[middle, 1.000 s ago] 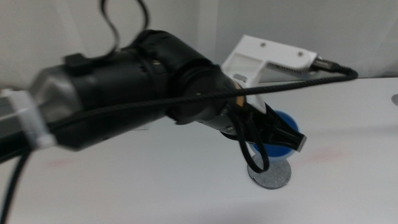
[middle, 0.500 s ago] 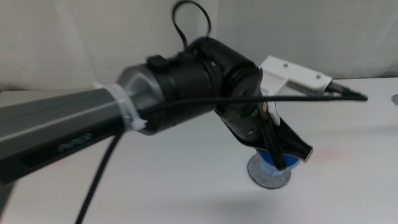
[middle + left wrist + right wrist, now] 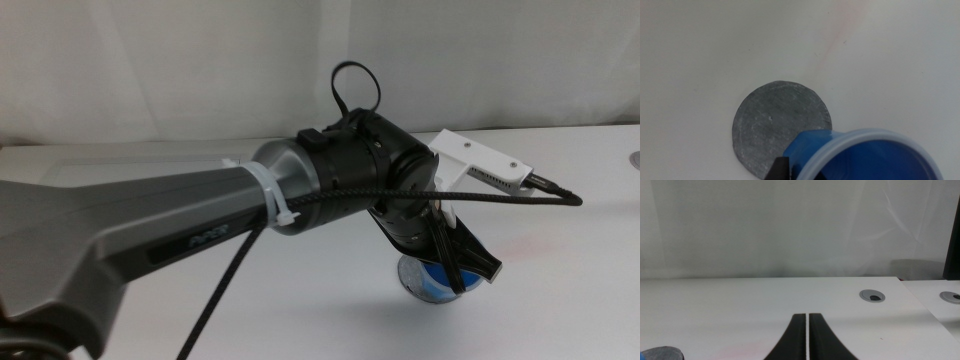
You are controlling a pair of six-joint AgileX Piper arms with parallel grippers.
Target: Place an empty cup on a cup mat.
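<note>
The blue cup (image 3: 432, 281) is in my left gripper (image 3: 462, 268), which is shut on it and reaches in from the left. In the middle view the cup sits low over the cup mat (image 3: 405, 273), and only a grey edge of the mat shows beneath it. In the left wrist view the cup (image 3: 860, 155) stands upright with its blue inside empty, and it overlaps one side of the speckled grey mat (image 3: 775, 125). I cannot tell whether cup and mat touch. My right gripper (image 3: 807, 317) is shut and empty, and it is out of the middle view.
The white tabletop (image 3: 560, 300) runs back to a pale wall. A round cable grommet (image 3: 635, 157) sits at the table's right edge. The right wrist view shows two grommets (image 3: 872, 296) and the mat's edge (image 3: 662, 353).
My left arm has lowered the cup. It went from above and behind the mat down onto or just over it, and now covers most of the mat.
</note>
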